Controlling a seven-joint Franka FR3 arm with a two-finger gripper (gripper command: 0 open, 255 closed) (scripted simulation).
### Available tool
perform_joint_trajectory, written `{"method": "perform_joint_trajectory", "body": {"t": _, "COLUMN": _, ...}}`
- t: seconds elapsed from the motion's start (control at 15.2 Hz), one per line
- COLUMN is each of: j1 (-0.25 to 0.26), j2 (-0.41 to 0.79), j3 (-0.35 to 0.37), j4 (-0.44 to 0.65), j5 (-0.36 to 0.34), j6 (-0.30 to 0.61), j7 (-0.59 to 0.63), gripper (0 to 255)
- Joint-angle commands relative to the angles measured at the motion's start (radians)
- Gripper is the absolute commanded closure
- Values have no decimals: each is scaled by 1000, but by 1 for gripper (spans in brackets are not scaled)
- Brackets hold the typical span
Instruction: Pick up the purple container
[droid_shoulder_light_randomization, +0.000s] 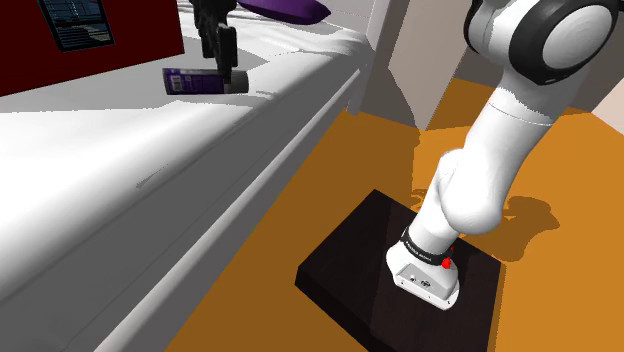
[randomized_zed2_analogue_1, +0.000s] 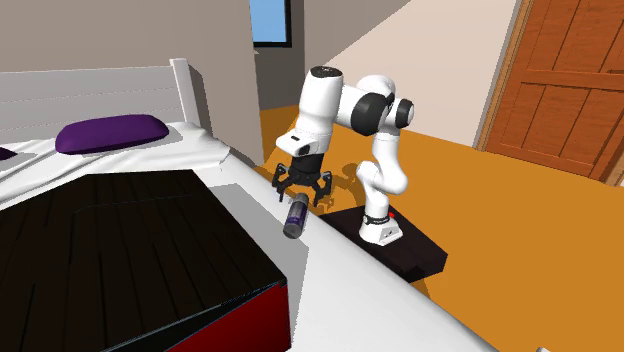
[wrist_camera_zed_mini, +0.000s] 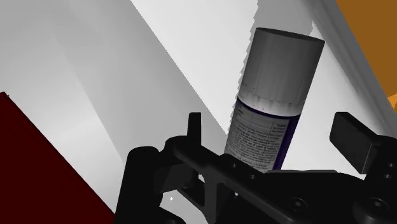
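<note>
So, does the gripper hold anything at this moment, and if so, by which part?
Nothing is held. The gripper is open, one finger on each side of the purple container, at its labelled part, neither touching it.

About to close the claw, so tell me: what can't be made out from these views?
1. Wrist view: the claw hides the purple container's bottom end.
2. Wrist view: the label print is too small to read.
3. Shoulder view: the claw's top is cut off by the upper edge, and it overlaps the container, so contact is unclear.
</note>
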Motion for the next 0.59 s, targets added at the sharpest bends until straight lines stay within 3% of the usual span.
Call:
{"method": "perform_joint_trajectory", "body": {"t": 0.0, "j1": 0, "j2": -9, "j3": 0, "j4": -38, "j5": 1, "j6": 30, "j7": 1, "gripper": 0}}
{"method": "perform_joint_trajectory", "body": {"t": 0.33, "j1": -2, "j2": -21, "j3": -2, "j4": -101, "j5": 4, "j6": 81, "j7": 7, "gripper": 0}}
{"method": "perform_joint_trajectory", "body": {"t": 0.4, "j1": -1, "j2": -18, "j3": -1, "j4": -98, "j5": 3, "j6": 81, "j7": 9, "gripper": 255}}
{"method": "perform_joint_trajectory", "body": {"t": 0.53, "j1": -1, "j2": -19, "j3": -1, "j4": -99, "j5": 3, "j6": 81, "j7": 9, "gripper": 255}}
